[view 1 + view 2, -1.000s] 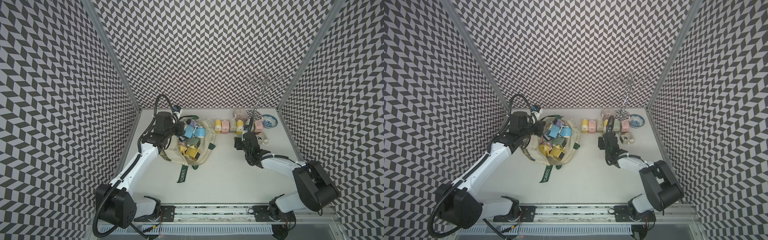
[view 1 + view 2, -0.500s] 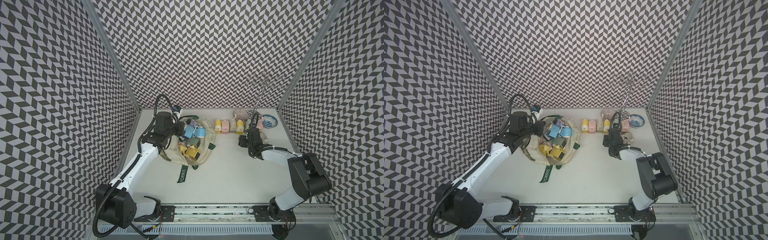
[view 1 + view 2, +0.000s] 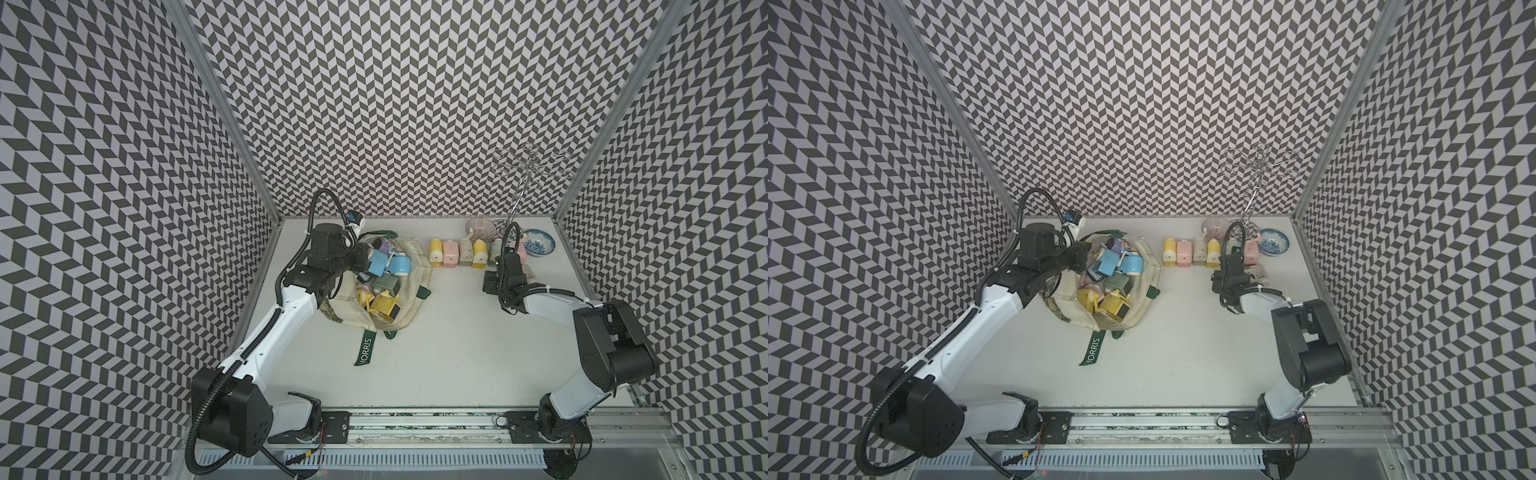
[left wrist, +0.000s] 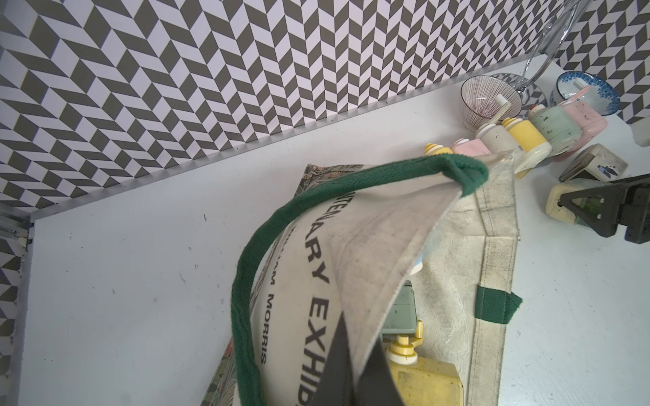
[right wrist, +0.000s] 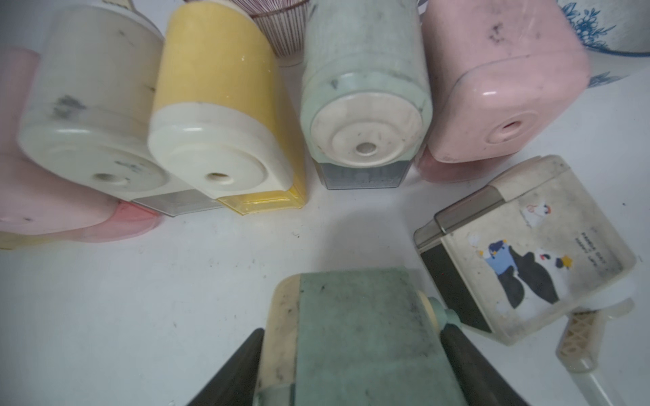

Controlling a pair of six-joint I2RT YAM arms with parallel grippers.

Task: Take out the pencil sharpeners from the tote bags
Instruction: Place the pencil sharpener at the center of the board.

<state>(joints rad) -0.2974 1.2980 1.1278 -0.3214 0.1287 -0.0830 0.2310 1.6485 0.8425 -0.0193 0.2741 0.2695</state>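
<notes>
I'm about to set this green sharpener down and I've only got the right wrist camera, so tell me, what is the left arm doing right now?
Observer: The left pincer is shut on the tote bag, pinching its canvas edge and holding that flap up.
Operator: Okay. Is anything left inside the bag?
Observer: Yes. Both top views show a pile of sharpeners in its open mouth: blue, green and yellow ones.
Operator: Anything tall near my arm that I can't see?
Observer: A tall wire stand rises just beyond the right pincer and its green sharpener.
</notes>
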